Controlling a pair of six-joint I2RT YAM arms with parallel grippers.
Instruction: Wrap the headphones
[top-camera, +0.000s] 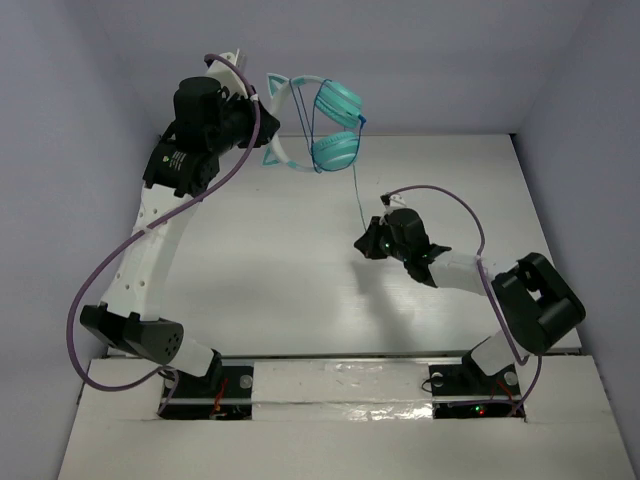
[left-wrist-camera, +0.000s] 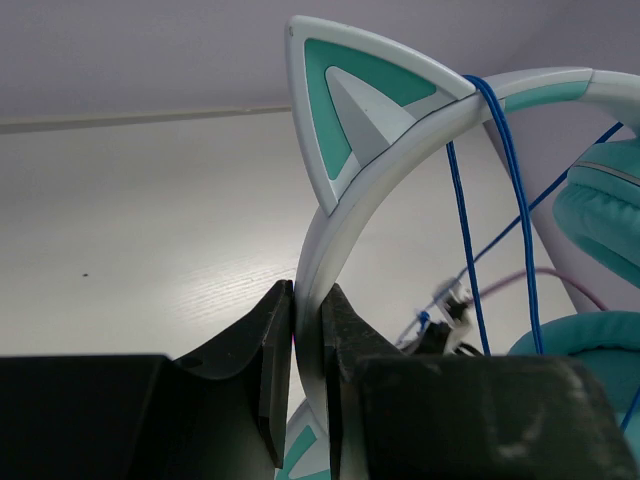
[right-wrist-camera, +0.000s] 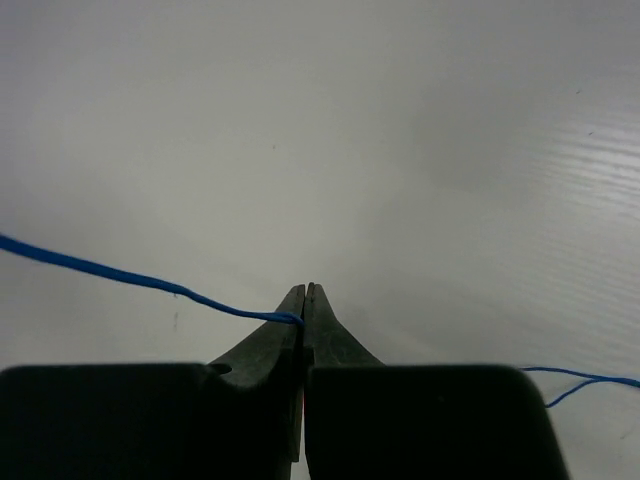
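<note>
Fingers of the left gripper are clamped on the pale headband of the headphones, which hang in the air over the far edge of the table, left of centre, with the teal ear cups to the right; the right gripper, nearer and further right, has its fingers pressed together on the thin blue cord; a few turns of cord already cross the headband, so the winding looks partly done, with a straight length running from the cups to the right gripper; for the next turn, I judge the right arm should carry the cord round the band under light, even tension, laying it beside the other turns; too hard a pull could drag the band from the pinch or slide loops off.
</note>
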